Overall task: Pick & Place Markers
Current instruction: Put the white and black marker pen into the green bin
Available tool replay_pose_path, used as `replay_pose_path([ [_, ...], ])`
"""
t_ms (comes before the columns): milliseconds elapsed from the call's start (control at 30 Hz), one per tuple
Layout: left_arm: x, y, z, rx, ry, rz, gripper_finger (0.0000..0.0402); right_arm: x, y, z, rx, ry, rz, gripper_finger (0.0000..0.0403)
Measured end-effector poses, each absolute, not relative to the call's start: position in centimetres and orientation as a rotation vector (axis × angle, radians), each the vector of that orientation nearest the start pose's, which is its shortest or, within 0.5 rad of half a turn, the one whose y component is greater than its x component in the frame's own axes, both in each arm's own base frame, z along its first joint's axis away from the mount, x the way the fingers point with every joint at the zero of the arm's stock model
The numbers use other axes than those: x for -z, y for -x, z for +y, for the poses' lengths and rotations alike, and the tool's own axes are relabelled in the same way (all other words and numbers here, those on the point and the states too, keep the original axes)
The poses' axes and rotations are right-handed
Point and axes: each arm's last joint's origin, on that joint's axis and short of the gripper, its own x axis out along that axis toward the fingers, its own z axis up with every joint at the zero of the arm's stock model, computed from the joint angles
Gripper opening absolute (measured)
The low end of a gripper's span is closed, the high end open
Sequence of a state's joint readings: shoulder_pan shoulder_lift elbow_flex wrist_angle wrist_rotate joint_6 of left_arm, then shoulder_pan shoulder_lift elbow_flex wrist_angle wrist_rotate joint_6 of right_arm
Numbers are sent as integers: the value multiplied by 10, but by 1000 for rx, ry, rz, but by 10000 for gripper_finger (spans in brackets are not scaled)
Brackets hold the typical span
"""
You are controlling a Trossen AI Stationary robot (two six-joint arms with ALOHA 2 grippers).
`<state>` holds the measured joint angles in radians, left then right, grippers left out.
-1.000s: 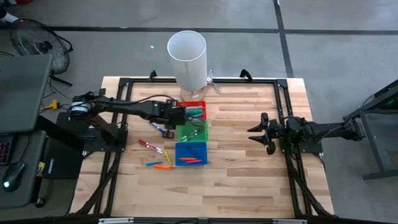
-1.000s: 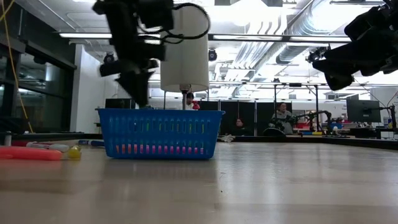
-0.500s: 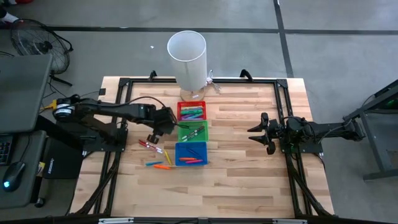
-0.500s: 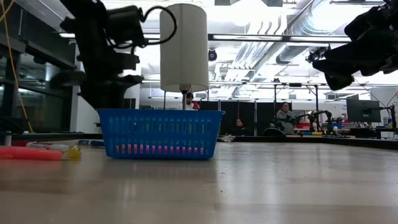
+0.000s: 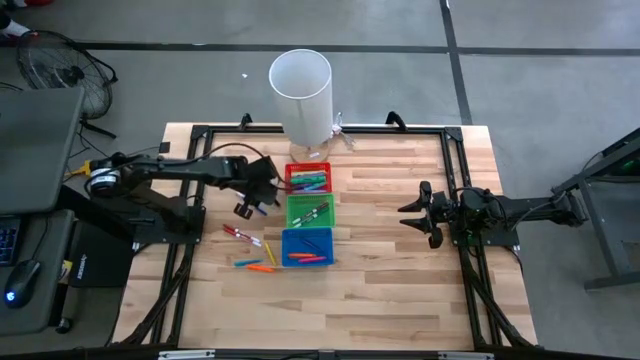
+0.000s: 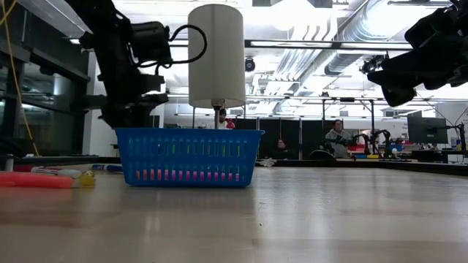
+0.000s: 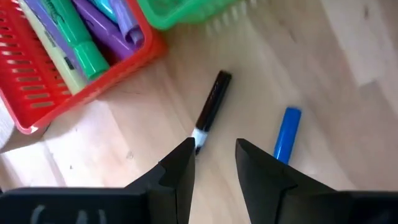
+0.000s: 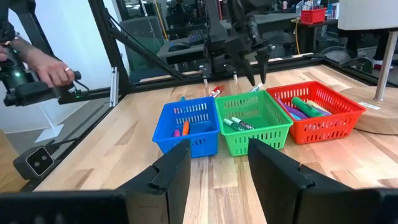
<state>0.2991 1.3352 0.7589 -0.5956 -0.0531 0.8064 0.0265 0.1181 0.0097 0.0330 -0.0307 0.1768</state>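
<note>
My left gripper [image 7: 214,146] is open and hovers over the table just left of the red bin [image 5: 308,178] and green bin [image 5: 308,211]. Below its fingers lie a black-and-white marker [image 7: 211,109] and a blue marker [image 7: 288,134], flat on the wood and untouched. Green and purple markers [image 7: 81,37] lie in the red bin. More markers lie in the green bin and the blue bin [image 5: 307,245]. Loose red, yellow and orange markers [image 5: 250,250] lie on the table. My right gripper [image 5: 425,213] waits open at the right, above the table.
A tall white cylinder [image 5: 300,85] stands on a wooden base at the far edge, behind the red bin. A black frame [image 5: 190,200] runs along the table's sides. A person's hand holding a device [image 8: 37,74] shows beyond the table. Bare wood lies between the bins and my right gripper.
My left gripper has moved from above the red and green bins toward the table's left edge, and now hangs over the loose markers beside the bins. My right arm has kept still.
</note>
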Motion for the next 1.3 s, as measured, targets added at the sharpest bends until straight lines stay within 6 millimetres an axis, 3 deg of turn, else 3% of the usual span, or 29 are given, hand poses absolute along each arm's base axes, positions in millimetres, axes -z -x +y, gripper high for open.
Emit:
replay_pose_path([
  [267, -173, -226, 81, 270, -623, 1257, 111, -161, -104, 4, -50, -177, 80, 149],
  [833, -148, -237, 93, 267, -596, 1305, 111, -161, -104, 4, -50, -176, 79, 149],
  [1300, -146, -236, 91, 298, -563, 1320, 110, -161, -104, 4, -50, -176, 79, 149],
])
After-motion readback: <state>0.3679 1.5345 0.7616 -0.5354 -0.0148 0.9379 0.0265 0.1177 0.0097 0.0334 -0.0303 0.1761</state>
